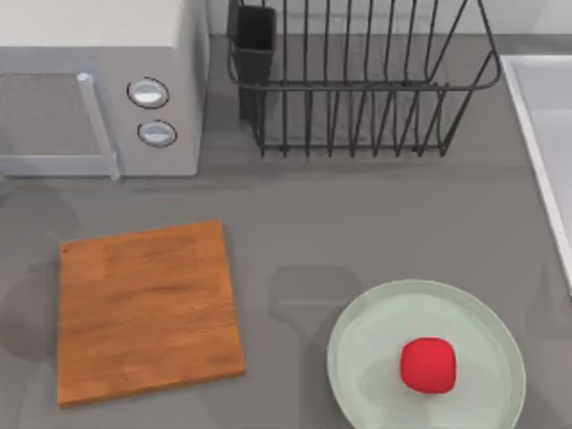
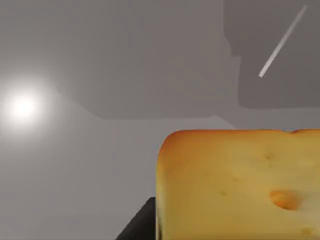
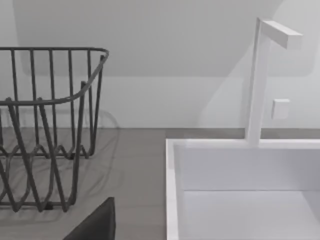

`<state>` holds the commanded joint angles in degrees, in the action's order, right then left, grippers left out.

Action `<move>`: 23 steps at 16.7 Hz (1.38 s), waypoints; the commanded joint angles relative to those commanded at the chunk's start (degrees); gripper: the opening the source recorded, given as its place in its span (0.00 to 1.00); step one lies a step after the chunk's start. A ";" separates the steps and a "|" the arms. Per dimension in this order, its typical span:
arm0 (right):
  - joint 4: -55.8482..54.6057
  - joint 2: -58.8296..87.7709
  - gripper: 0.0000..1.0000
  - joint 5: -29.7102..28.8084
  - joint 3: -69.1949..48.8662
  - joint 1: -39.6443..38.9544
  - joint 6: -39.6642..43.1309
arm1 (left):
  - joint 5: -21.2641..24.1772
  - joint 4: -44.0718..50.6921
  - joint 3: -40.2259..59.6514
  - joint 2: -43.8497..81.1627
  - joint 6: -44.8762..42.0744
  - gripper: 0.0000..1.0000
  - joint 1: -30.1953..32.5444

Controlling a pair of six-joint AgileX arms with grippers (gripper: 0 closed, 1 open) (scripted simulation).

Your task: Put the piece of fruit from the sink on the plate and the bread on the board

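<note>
Resting on the pale green plate, at its centre: the piece of fruit, small, round, bright red. Plate at the desk's lower right, well apart from the board, which lies bare at lower left. Microwave at upper left, black wire dish rack beside it at the back, sink at the right edge (only partly seen). Left wrist view: bread looming close before the camera, golden top edge, pale yellow side with small pits, a dark finger of the left claw just beside it; grip on the loaf cannot be told. Right wrist view: white basin, tap, rack, a dark tip of the right claw; opening cannot be told.
</note>
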<state>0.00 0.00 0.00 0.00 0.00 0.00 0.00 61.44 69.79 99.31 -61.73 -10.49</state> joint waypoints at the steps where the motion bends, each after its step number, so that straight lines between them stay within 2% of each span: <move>1: 0.00 0.00 1.00 0.00 0.00 0.00 0.00 | 0.00 1.84 1.28 -0.94 0.09 0.00 0.06; 8: 0.00 0.00 1.00 0.00 0.00 0.00 0.00 | -0.03 3.63 2.55 -1.96 0.16 0.00 0.01; 12: 0.00 0.00 1.00 0.00 0.00 0.00 0.00 | 0.04 3.76 3.05 -1.30 5.73 0.00 0.92; 17: 0.00 0.00 1.00 0.00 0.00 0.00 0.00 | 0.21 4.58 4.85 1.58 26.24 0.00 4.62; 23: 0.00 0.00 1.00 0.00 0.00 0.00 0.00 | 0.72 5.18 6.17 4.07 64.12 0.00 11.68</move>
<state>0.00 0.00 0.00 0.00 0.00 0.00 0.72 66.62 75.96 103.38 2.38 1.19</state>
